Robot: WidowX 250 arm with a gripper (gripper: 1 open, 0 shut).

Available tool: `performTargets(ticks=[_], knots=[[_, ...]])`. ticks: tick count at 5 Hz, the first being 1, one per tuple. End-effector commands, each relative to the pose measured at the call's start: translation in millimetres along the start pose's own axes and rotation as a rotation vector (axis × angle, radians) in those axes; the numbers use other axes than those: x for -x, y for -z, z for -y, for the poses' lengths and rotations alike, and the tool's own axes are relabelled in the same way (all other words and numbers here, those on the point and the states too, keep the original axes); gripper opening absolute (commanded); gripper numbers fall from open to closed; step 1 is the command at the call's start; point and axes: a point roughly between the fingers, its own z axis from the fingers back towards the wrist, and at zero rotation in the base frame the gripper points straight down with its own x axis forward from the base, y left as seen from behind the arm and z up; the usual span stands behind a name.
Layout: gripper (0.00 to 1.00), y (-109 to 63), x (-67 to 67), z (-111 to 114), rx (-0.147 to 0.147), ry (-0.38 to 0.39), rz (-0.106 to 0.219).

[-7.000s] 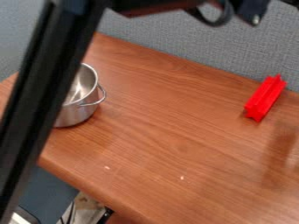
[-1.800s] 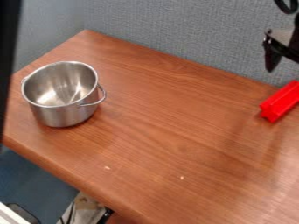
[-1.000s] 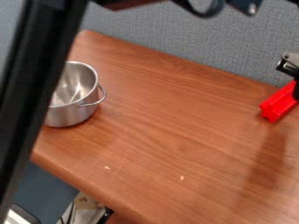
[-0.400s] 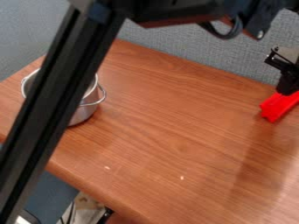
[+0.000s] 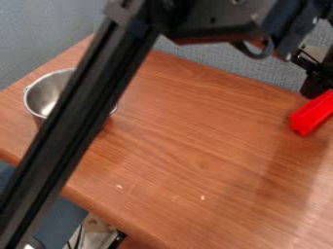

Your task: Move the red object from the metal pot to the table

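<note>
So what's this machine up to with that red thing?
A robot arm stretches across the table, its gripper at the far right edge, right at the top end of the red object. That piece lies on the wood, far from the metal pot at the left, which the arm partly hides. The gripper is shut; whether it grips the red piece can't be told.

red object [image 5: 310, 113]: bright red | metal pot [image 5: 47, 94]: shiny silver | table [image 5: 196, 146]: reddish-brown wood-grain
</note>
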Motion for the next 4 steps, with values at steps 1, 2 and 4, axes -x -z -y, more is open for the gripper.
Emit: performTargets(ticks=[1, 2, 4], knots=[[0.0, -15.4, -15.7, -21.4, 0.024, -0.009, 0.017], [0.0, -11.3, -12.2, -31.4, 0.036, 0.011, -0.029], [1.0, -3.5, -8.1, -61.8, 0.072, 0.059, -0.082]])
